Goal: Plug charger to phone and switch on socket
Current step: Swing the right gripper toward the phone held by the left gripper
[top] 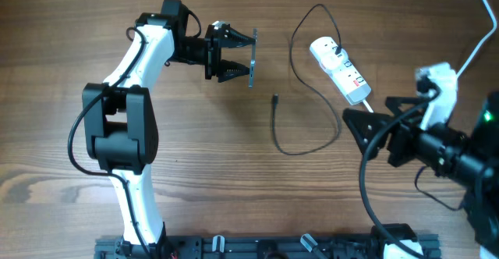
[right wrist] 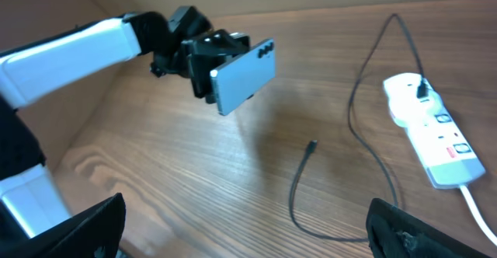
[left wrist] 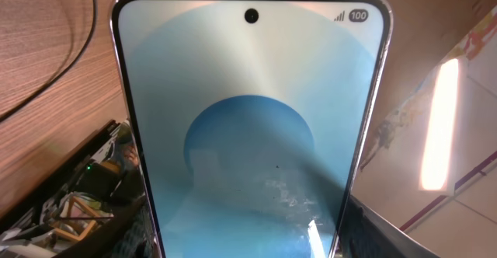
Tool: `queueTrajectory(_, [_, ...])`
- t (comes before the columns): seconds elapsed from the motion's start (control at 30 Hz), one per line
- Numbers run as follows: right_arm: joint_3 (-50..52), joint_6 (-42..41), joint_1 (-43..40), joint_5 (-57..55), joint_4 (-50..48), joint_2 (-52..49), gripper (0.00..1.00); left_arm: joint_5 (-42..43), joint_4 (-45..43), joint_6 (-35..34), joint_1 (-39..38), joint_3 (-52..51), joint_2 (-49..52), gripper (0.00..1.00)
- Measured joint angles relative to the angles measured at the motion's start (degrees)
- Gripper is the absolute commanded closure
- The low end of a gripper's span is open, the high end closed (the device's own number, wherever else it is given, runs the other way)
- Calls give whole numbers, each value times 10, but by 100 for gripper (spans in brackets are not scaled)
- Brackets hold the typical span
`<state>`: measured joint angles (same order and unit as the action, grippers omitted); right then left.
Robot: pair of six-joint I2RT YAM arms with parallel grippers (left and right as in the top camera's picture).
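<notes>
My left gripper (top: 234,56) is shut on the phone (top: 253,58) and holds it on edge above the table. In the left wrist view the phone's teal-blue screen (left wrist: 248,118) fills the frame between the two fingers. Its pale back shows in the right wrist view (right wrist: 242,75). The charger's black cable (top: 312,146) loops on the table from the white socket (top: 341,70). Its small plug (top: 275,99) lies free, below and right of the phone, and shows in the right wrist view (right wrist: 311,146). My right gripper (top: 366,111) is open and empty, just below the socket (right wrist: 431,134).
A thick white cord (top: 475,48) runs from the socket's lower end up to the far right corner. A piece of black cable (left wrist: 70,64) lies on the wood at the left of the left wrist view. The table's front edge carries a black rail (top: 257,247).
</notes>
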<state>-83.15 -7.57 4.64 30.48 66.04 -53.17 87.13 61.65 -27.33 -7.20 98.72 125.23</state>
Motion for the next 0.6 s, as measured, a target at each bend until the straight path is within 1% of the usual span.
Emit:
queueTrajectory(0.1, [-27, -14, 54, -32, 3, -39, 1, 0, 0, 0, 0, 0, 0, 35])
queueTrajectory(0.13, [-38, -28, 86, -52, 9, -62, 0, 0, 0, 0, 0, 0, 0, 35])
queueTrajectory(0.27, [-52, -49, 163, -124, 33, -119, 1, 0, 0, 0, 0, 0, 0, 35])
queueTrajectory(0.3, [-56, -61, 202, -175, 43, -154, 0, 0, 0, 0, 0, 0, 0, 35])
queueTrajectory(0.37, [-83, -94, 263, -296, 95, -216, 1, 0, 0, 0, 0, 0, 0, 35])
queueTrajectory(0.47, [-117, -143, 325, -428, 110, -299, 0, 0, 0, 0, 3, 0, 0, 35])
queueTrajectory(0.53, [-123, -160, 341, -477, 94, -329, 0, 0, 0, 0, 5, 0, 0, 35])
queueTrajectory(0.6, [-124, -172, 345, -500, 70, -346, 0, 0, 1, -5, 7, 0, 0, 35])
